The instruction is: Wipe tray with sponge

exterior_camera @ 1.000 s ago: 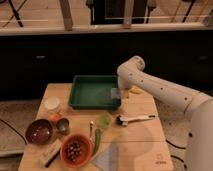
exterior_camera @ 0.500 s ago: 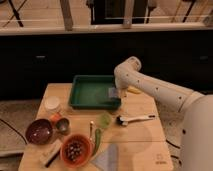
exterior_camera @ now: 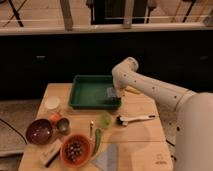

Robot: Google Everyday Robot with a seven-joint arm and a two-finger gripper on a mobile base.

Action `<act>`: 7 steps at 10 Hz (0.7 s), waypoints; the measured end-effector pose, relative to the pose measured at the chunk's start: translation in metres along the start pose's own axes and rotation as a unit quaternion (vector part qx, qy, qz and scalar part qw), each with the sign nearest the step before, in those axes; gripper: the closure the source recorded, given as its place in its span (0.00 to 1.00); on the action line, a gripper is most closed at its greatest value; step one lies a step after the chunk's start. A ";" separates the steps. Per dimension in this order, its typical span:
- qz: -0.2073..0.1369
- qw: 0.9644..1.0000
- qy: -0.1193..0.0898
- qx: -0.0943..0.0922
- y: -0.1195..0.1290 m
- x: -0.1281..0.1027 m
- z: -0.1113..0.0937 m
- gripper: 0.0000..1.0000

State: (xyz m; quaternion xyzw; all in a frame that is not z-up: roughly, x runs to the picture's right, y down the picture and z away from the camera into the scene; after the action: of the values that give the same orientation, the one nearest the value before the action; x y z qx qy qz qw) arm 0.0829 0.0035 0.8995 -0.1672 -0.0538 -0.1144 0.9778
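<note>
The tool (exterior_camera: 113, 95) sits low over the tray's (exterior_camera: 90, 92) right side — clenched on the sponge (exterior_camera: 112, 92) — above the wooden surface (exterior_camera: 135, 135).

orange bowl (exterior_camera: 75, 150), maroon bowl (exterior_camera: 39, 131), brush (exterior_camera: 134, 119), grey cloth (exterior_camera: 107, 158)

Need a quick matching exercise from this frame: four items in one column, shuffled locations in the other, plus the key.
Items:
1. gripper
2. orange bowl
3. brush
4. grey-blue cloth

Places:
A. front edge of the table, right of the orange bowl
B. over the right side of the green tray, at the sponge
C. front left of the table, dark contents inside
D. on the table just right of the tray's front corner

Pairs: 1-B, 2-C, 3-D, 4-A
</note>
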 end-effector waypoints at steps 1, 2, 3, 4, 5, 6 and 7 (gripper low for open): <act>-0.005 1.000 -0.001 0.000 -0.002 -0.003 0.002 0.99; -0.011 1.000 0.000 -0.001 -0.003 -0.003 0.004 0.99; -0.018 1.000 0.000 0.000 -0.005 -0.004 0.006 0.99; -0.027 1.000 -0.001 -0.001 -0.007 -0.007 0.008 0.99; -0.037 0.999 -0.003 -0.001 -0.010 -0.011 0.010 0.99; -0.043 0.999 -0.004 -0.001 -0.012 -0.014 0.012 0.99; -0.047 0.999 -0.004 -0.002 -0.013 -0.015 0.013 0.99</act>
State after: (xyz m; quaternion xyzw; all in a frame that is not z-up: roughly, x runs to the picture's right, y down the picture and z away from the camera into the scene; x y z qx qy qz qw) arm 0.0644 -0.0014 0.9133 -0.1664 -0.0657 -0.1594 0.9709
